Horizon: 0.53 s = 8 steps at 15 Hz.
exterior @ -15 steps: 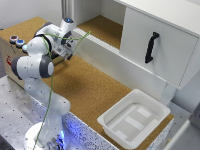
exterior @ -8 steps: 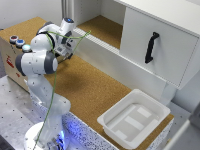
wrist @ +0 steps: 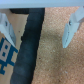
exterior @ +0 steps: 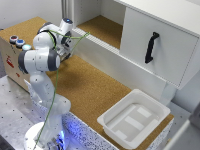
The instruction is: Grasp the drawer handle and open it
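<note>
Two fingers (wrist: pixel 69 31) spread wide, grasping nothing, poised over cork floor (exterior: pixel 95 90) at the exterior view's left, well apart from the handle (exterior: pixel 151 47) on the drawer (exterior: pixel 167 57) at upper right. Probably stiff, slim, smooth: best pinched across mid-bar. No legible writing; blue box print too blurred.

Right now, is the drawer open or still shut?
Shut. The drawer front sits flush with its cabinet, and the handle is untouched; the gripper is far away at the exterior view's left.
</note>
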### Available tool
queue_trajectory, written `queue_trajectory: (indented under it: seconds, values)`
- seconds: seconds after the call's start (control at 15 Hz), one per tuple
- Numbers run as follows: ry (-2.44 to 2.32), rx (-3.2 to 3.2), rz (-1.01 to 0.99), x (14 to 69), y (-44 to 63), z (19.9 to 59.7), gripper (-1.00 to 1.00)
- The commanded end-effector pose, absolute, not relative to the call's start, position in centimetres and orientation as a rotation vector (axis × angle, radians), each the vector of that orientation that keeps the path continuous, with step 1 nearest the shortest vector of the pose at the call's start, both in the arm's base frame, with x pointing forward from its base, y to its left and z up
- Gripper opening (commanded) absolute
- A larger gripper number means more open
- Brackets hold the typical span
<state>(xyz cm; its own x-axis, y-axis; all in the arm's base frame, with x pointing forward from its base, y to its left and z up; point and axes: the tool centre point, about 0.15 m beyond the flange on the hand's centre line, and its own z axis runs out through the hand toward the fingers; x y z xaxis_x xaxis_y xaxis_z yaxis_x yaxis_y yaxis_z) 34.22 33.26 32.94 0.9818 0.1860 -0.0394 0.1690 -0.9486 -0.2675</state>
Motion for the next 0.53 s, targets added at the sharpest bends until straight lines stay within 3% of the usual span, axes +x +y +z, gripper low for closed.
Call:
queue_trajectory:
  seconds: [0.0,0.47]
  values:
    - [-0.157,-2.841,0.029,33.5,35.1,30.8,1.00]
    - [-0.162,-2.769,-0.025,33.6,35.0,28.9,1.00]
